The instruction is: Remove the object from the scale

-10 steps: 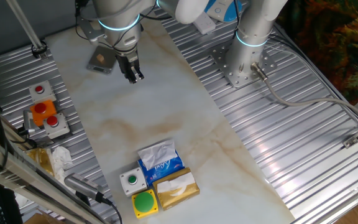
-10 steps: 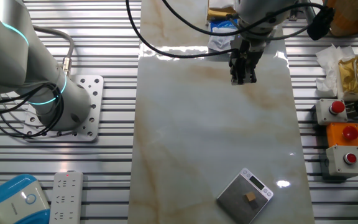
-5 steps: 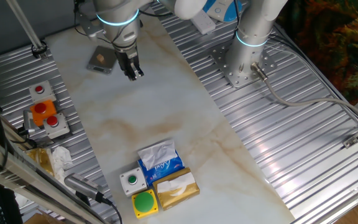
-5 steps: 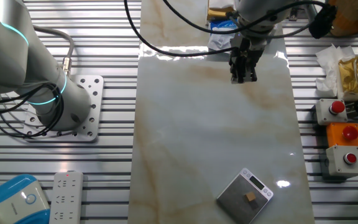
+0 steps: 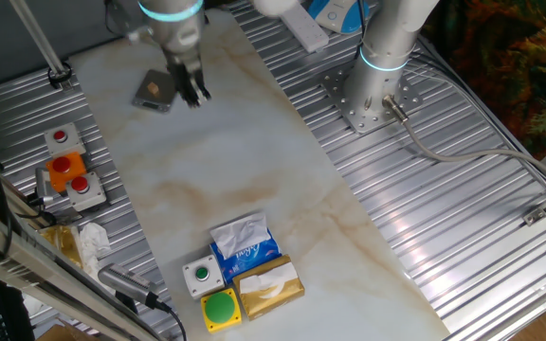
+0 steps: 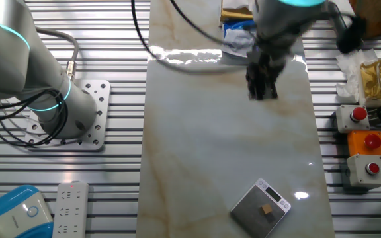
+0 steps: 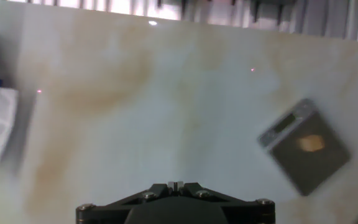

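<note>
The scale [image 5: 152, 93] is a small flat grey square on the marble table, at the far left in one fixed view and at the bottom in the other fixed view [image 6: 260, 212]. The tiny tan nugget [image 6: 266, 209] lies on its top. The hand view shows the scale [image 7: 306, 155] at the right with the nugget [image 7: 311, 144] on it. My gripper [image 5: 195, 94] hangs above the table just right of the scale, with nothing in it. Its fingertips [image 7: 175, 185] are pressed together. It is blurred in the other fixed view [image 6: 263, 92].
A blue tissue pack [image 5: 243, 248], a yellow-brown tissue box [image 5: 271, 287] and a green button box [image 5: 218, 308] stand at the near end. Red and orange button boxes [image 5: 68, 175] sit on the left rail. The arm's base [image 5: 373, 90] stands at the right.
My gripper has moved across the table toward the scale and now hangs beside it, blurred by motion. The scale and nugget have not moved.
</note>
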{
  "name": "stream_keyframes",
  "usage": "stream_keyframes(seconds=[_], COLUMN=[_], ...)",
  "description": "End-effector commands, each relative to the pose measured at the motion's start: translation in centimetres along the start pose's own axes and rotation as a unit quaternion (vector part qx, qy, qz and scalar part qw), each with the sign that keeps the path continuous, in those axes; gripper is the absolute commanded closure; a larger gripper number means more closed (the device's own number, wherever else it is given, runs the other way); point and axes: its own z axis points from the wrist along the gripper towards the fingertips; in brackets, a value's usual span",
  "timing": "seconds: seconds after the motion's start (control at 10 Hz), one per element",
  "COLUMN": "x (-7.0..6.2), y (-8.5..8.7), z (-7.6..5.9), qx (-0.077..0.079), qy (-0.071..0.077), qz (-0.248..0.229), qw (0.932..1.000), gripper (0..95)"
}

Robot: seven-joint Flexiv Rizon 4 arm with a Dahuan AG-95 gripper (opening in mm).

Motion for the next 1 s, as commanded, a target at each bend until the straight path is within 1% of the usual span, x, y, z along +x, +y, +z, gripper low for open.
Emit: stream_keyframes(seconds=[0.1, 0.2, 0.3, 0.4, 0.5, 0.7, 0.8, 1.0], x=[-1.3, -1.7, -1.8, -1.8, -1.7, -1.7, -1.6, -1.9], y=[-7.2, -10.0, -11.7, -12.7, -13.9, -15.4, -15.8, -15.8], z=[0.0, 0.7, 1.5, 2.2, 3.5, 5.0, 6.3, 7.9], qx=[-0.004, -0.004, -0.006, -0.006, -0.006, -0.005, -0.004, -0.002], qy=[0.002, 0.0, -0.002, -0.004, -0.007, -0.011, -0.015, -0.019], qz=[-0.038, -0.049, -0.054, -0.057, -0.063, -0.069, -0.07, -0.071], qw=[0.9992, 0.9988, 0.9985, 0.9984, 0.998, 0.9976, 0.9974, 0.9973], gripper=[95.0, 95.0, 95.0, 95.0, 95.0, 95.0, 95.0, 95.0])
